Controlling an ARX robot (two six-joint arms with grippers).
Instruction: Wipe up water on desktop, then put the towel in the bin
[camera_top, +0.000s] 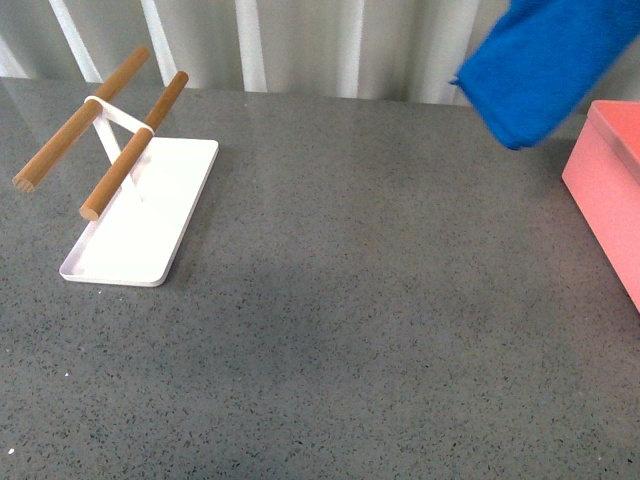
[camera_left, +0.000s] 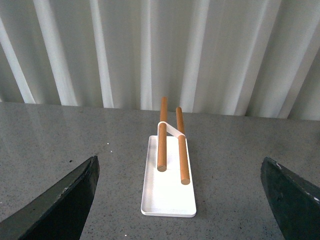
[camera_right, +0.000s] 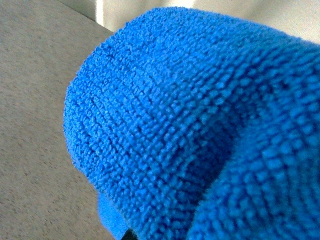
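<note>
The bright blue towel (camera_top: 548, 62) hangs in the air at the upper right of the front view, above the desktop (camera_top: 380, 300) and just left of the salmon-pink bin (camera_top: 612, 180). My right gripper is shut on the towel, but its fingers are hidden; the right wrist view is filled by the towel (camera_right: 190, 125). My left gripper (camera_left: 182, 200) is open, its dark fingers (camera_left: 60, 200) wide apart low over the desktop (camera_left: 235, 165), with nothing between them. No water shows on the desktop.
A flat white tray (camera_top: 140, 215) with two wooden rods (camera_top: 135, 145) on a white stand sits at the left of the desktop; the left wrist view shows the tray (camera_left: 167, 200) ahead of the open fingers. A pale corrugated wall (camera_top: 300, 40) runs along the back.
</note>
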